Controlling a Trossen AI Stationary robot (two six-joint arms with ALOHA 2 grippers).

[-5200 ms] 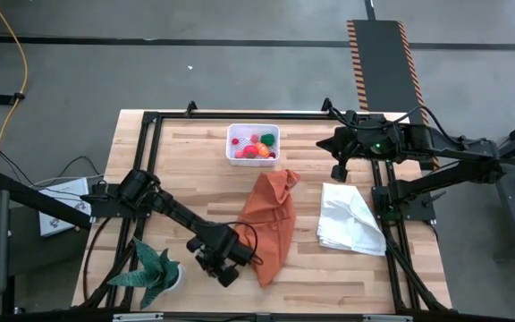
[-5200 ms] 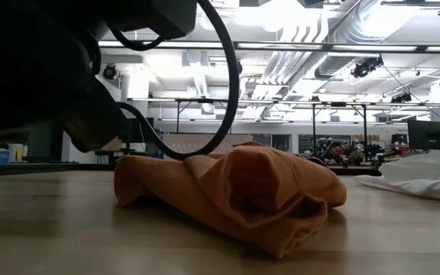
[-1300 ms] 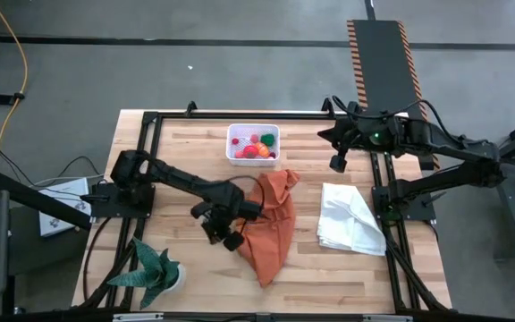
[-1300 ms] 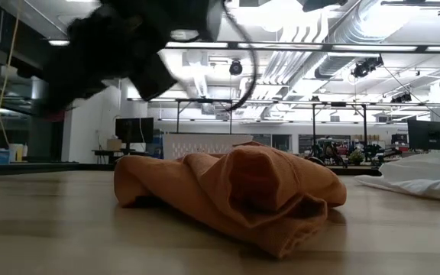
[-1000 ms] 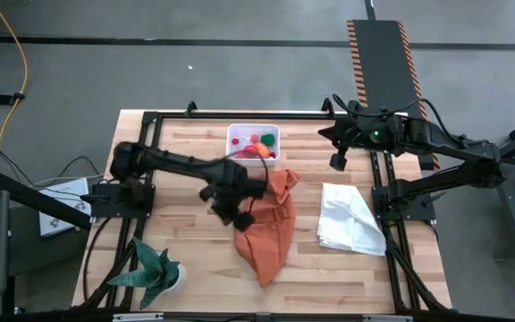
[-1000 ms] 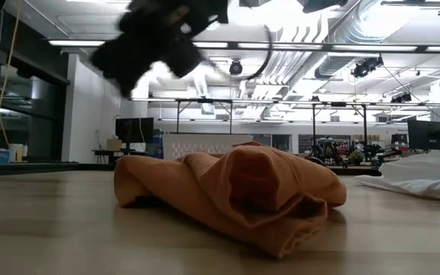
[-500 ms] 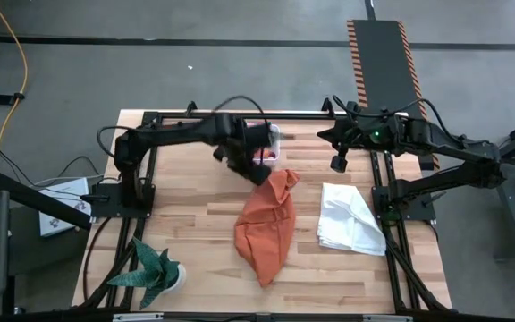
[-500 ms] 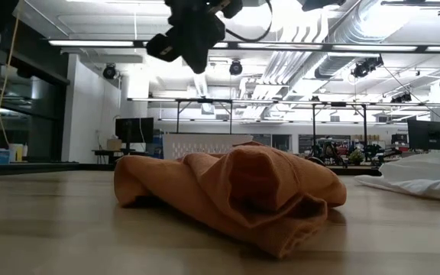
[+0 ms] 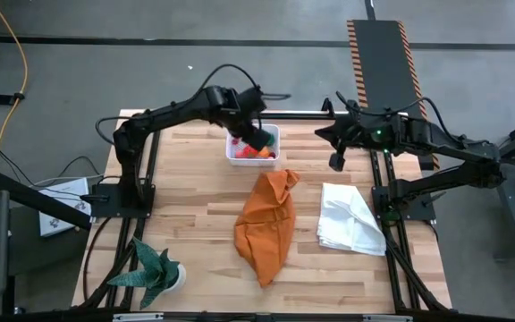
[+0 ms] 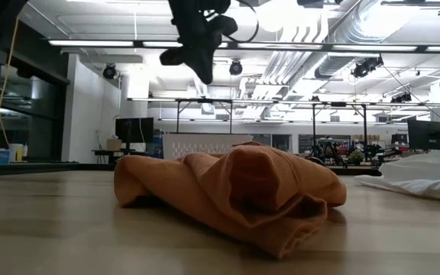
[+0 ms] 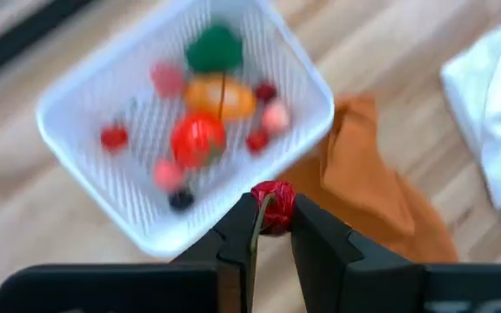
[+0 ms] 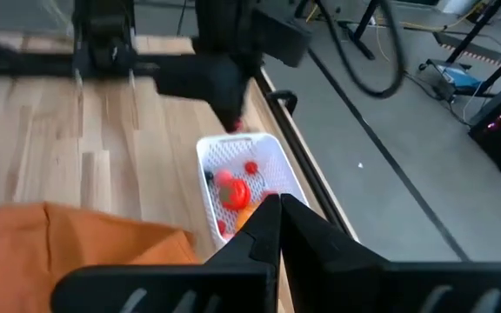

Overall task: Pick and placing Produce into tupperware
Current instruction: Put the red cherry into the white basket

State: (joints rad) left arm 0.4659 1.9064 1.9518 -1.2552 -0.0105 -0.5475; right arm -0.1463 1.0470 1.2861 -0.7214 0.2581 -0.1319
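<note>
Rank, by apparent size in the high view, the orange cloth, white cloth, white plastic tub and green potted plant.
Largest to smallest:
1. Crumpled orange cloth
2. Rumpled white cloth
3. Spiky green potted plant and white plastic tub: too alike, tub partly hidden.

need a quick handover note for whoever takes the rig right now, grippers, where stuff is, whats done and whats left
Left gripper: shut on a small red piece, hovering above the tupperware at the table's far edge.
Right gripper: shut, empty, waiting at the far right of the table.
Done: several pieces of produce already lie in the tub.
Left: lower and release the red piece into the tub. No other loose produce shows on the table; the orange cloth could be hiding some.
</note>
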